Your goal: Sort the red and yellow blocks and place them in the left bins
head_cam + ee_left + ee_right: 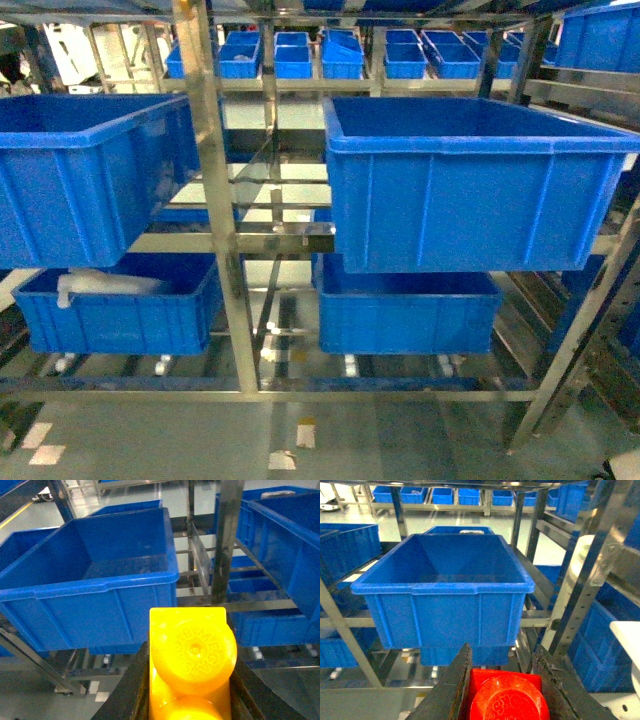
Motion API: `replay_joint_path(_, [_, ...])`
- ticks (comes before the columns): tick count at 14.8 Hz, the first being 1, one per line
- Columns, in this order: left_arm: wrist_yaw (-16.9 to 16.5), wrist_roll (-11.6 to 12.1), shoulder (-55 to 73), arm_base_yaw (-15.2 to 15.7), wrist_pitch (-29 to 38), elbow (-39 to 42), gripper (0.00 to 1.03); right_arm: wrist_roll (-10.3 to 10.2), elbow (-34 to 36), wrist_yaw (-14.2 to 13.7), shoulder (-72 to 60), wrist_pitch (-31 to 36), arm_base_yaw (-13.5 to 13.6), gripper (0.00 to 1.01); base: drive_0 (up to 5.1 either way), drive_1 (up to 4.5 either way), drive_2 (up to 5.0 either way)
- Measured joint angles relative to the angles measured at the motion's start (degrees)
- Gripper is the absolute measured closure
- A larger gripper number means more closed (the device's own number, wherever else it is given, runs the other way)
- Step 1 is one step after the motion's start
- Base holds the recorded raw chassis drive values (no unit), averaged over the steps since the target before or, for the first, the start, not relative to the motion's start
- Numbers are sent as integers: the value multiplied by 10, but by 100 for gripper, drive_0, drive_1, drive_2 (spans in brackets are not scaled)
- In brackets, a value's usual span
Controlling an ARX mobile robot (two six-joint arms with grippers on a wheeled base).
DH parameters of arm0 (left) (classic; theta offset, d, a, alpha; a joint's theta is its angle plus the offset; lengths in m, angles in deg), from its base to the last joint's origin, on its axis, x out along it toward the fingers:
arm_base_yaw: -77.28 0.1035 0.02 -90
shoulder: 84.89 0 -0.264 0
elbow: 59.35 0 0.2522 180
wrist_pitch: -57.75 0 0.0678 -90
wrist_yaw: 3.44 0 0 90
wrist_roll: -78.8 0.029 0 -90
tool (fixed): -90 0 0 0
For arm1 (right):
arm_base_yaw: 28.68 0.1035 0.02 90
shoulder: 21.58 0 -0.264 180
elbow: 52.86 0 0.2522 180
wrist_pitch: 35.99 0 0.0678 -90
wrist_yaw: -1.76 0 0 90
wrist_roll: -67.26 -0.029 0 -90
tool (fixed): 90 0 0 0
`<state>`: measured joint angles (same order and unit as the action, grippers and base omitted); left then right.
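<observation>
A yellow block (192,655) with round studs fills the bottom of the left wrist view, and my left gripper (190,685) is shut on it, one dark finger (131,692) on each side. It hangs in front of a large empty blue bin (100,587) on the rack. In the right wrist view a red block (507,697) sits between the dark fingers (455,685) of my right gripper (504,677), which is shut on it, facing another empty blue bin (445,592). Neither gripper shows in the head view, where the upper left bin (85,180) and upper right bin (470,190) stand.
A steel rack post (220,200) rises between the two upper bins. Lower blue bins (120,310) (405,310) sit on the shelf beneath, the left one holding something white (100,285). Small blue bins (290,55) line a far rack. A slanted steel post (590,575) stands right of the right gripper.
</observation>
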<state>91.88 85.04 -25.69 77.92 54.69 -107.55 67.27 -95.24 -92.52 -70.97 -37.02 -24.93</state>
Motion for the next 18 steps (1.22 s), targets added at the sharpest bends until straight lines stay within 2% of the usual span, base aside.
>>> replay_joint_path(2, [0,0,0,0,1,0,75,0,0,0,0,0,0,72,-499,247,247])
replay_joint_path(5, [5,-1,0,6,-2,0,75,0,0,3,0,2,1,72,0,0,0])
replay_joint_path(18, [0,-2,0,0,-3,0,75,0,1,0,0,-2,0,72,-7,424,-438])
